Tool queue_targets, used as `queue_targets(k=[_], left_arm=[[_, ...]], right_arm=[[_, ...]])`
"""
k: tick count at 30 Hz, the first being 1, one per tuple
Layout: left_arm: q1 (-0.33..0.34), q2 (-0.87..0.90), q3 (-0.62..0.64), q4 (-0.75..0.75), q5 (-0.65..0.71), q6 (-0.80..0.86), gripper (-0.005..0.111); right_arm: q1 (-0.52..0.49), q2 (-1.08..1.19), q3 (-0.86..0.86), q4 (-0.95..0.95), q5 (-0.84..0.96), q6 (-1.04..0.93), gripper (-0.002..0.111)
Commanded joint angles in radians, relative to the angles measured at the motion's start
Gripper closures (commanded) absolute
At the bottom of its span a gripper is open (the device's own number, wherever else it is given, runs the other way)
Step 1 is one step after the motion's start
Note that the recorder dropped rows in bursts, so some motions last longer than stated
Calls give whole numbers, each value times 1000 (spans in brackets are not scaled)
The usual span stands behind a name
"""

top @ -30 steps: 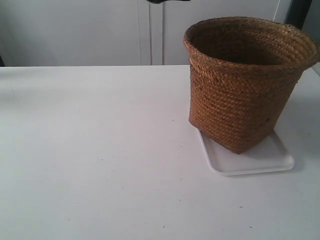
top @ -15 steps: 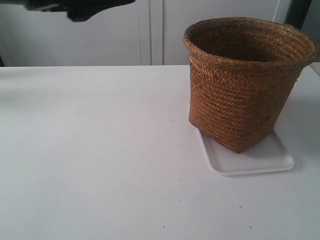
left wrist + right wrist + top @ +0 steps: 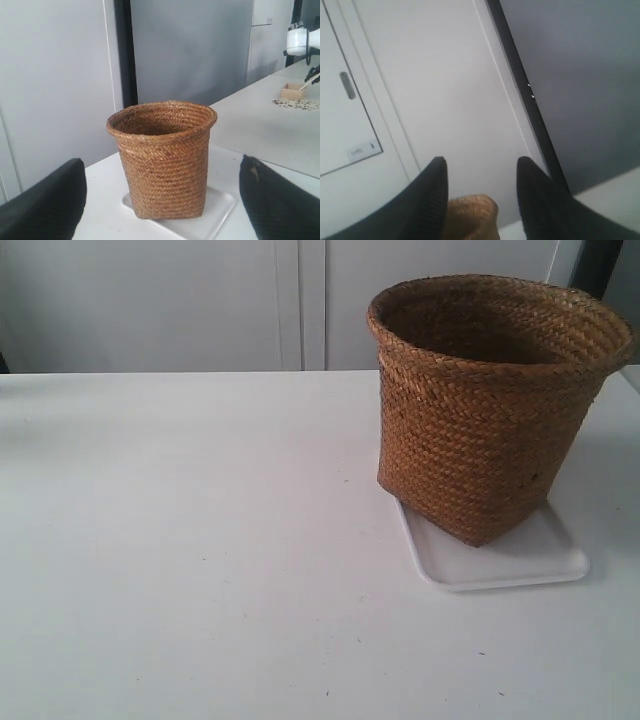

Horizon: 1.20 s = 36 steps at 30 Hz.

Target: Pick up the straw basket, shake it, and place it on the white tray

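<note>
The large brown woven straw basket [image 3: 490, 410] stands upright on the flat white rectangular plastic tray [image 3: 545, 558], its wide braided rim flaring above a narrower, squarish base. The base is turned so that one corner faces the exterior camera, leaving a bare strip of tray along the near side and at the rounded near corners. At the exterior view's left, the basket's lower wall bulges past the tray's edge; whether the base itself overhangs there cannot be told. The tray lies flat on the white surface [image 3: 200, 540], toward the exterior view's right, and the basket's rim comes close to that picture's right border. A broad stretch of surface spreads from the basket to the exterior view's left and toward the camera. The surface's far edge runs behind the basket, against pale cabinet doors [image 3: 300, 300]. In the left wrist view the basket [image 3: 164, 165] and tray [image 3: 217, 212] sit centred ahead of the left tool [image 3: 160, 165], whose black fingers [image 3: 47, 205] are spread wide and released, well apart from the weave on both sides. The right tool [image 3: 481, 160] is likewise released, its dark fingers [image 3: 427, 200] parted, with a patch of the basket's braid [image 3: 470, 217] showing between them; contact there cannot be judged.
</note>
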Motion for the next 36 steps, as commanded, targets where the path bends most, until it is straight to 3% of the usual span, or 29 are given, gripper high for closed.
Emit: queue_targets(k=[1,6,12,14,16,17,19,22,24,27,30,33,36], left_arm=[[0,-171,127,-48,-5,10,22],[0,-318,258,-50,-9,9,22],[0,-383,319,-148,-3,67,22],[0,-381,319,-209,58,65,22],[0,-381,319,-205,263,4,22],[0,-381,317,-169,366,65,22],[0,-381,317,-157,362,166,22],[0,-381,317,-211,360,137,22],[0,-381,317,-218,362,262,22],[0,-381,317,-178,433,587,22],[0,-381,317,-242,503,888,22],[0,-381,317,-285,483,989,22],[0,-381,317,-327,355,871,22]], right_arm=[[-9,-30,6,3,258,6,66],[-9,-30,5,7,451,49,66],[-9,-30,5,7,500,55,66],[-9,-30,5,7,500,55,66],[-9,-30,5,7,500,55,66],[-9,-30,5,5,499,55,66],[-9,-30,5,5,499,55,66],[-9,-30,5,5,499,55,66],[-9,-30,5,5,499,55,66],[-9,-30,5,5,499,55,66],[-9,-30,5,5,499,55,66],[-9,-30,5,5,499,55,66],[-9,-30,5,5,499,55,66]])
